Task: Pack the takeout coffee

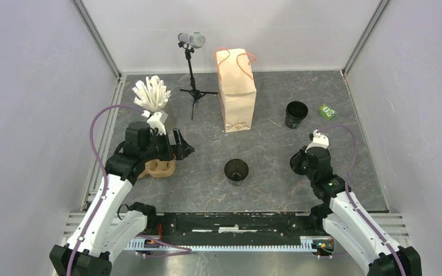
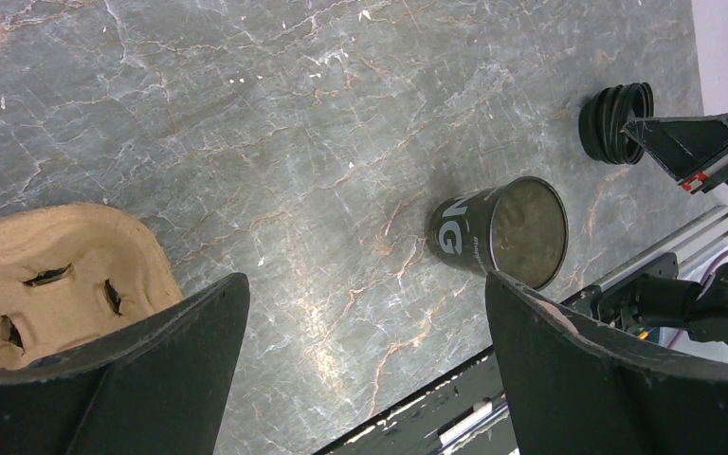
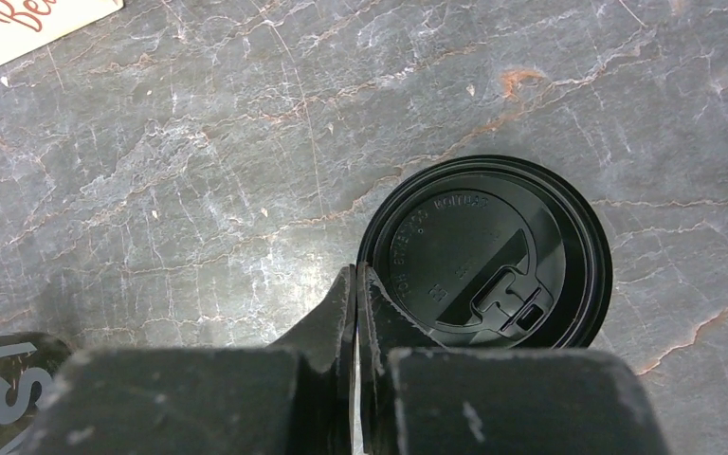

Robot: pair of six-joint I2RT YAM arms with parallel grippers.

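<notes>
Black cup upright, lidless, mid-table; white letters "NG" on side. Black lid to its right, embossed text unreadable. Right gripper closed, tips at lid rim; pinch unclear. Left gripper spread wide, empty, above cardboard carrier. Paper bag behind, red script.

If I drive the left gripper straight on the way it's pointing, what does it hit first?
Probably the bare table: the open left gripper tilts down toward it. The black cup stands off the midline, ahead of one finger, which might clip it; depth is unclear.
</notes>
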